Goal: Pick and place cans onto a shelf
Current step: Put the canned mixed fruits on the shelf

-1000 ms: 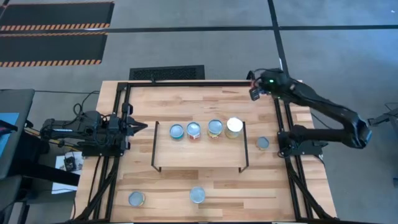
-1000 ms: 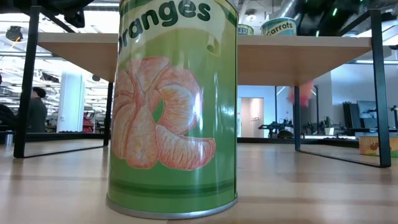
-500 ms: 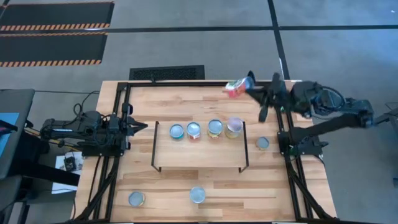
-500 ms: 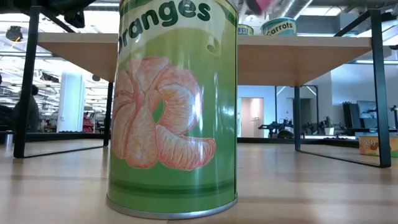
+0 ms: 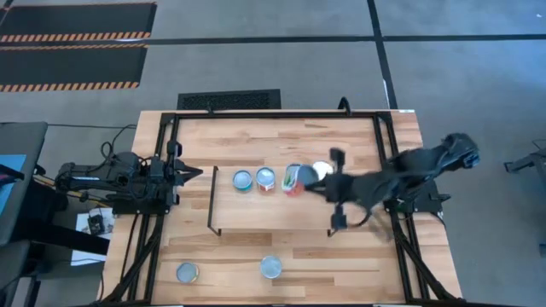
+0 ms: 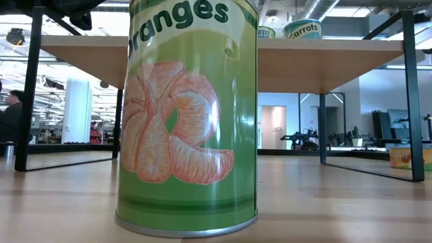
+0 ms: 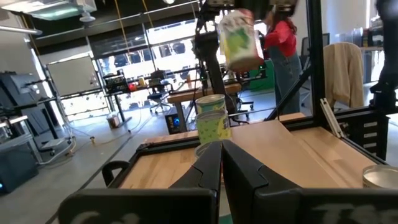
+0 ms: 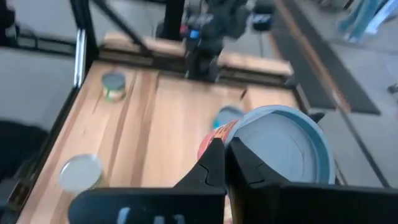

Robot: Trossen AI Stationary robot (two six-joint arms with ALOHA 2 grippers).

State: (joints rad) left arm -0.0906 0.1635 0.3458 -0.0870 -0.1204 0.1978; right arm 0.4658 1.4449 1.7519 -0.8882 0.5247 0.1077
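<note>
gripping a red-labelled can (image 5: 293,181) above the shelf (image 5: 273,209), the right gripper (image 5: 300,182) pinched its rigid, slick rim; left gripper (image 5: 194,174) pressed together.

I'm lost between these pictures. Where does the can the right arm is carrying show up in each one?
High view: the red-labelled tin can hangs in the right gripper over the light-wood shelf; the left gripper waits at the table edge.
Low view: not in it.
Left wrist view: aloft, top centre.
Right wrist view: its silver top, lower right.
Shared landmark: the shelf.
</note>
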